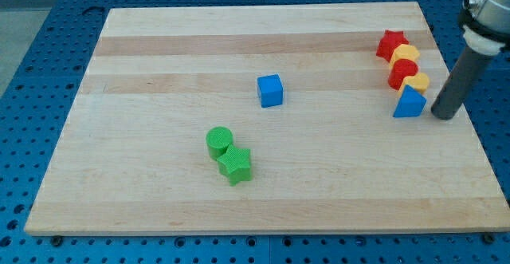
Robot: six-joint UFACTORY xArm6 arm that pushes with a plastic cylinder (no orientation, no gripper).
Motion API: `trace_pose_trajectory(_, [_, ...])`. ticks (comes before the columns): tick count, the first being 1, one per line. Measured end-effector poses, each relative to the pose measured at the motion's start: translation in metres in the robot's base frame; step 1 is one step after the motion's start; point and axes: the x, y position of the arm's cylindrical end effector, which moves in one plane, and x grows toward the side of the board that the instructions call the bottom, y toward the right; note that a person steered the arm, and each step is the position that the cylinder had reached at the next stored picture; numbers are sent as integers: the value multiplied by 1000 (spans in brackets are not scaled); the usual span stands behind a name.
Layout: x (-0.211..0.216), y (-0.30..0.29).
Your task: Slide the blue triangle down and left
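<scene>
The blue triangle lies near the board's right edge, at the lower end of a chain of blocks. My tip stands just to the right of it, a small gap apart. Above the triangle, touching in a line, are a yellow block, a red block, a second yellow block and a red star-like block.
A blue cube sits near the board's middle. A green cylinder and a green star touch each other at lower left of centre. The wooden board lies on a blue perforated table.
</scene>
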Motion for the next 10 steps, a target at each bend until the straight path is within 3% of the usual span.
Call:
trace_pose_trajectory(3, [-8,-118])
trace_pose_trajectory(4, [-8,-105])
trace_pose_trajectory(5, [-5,-55])
trace_pose_trajectory(6, [8,-57])
trace_pose_trajectory(8, [16,-117])
trace_pose_trajectory(10, [39,-124])
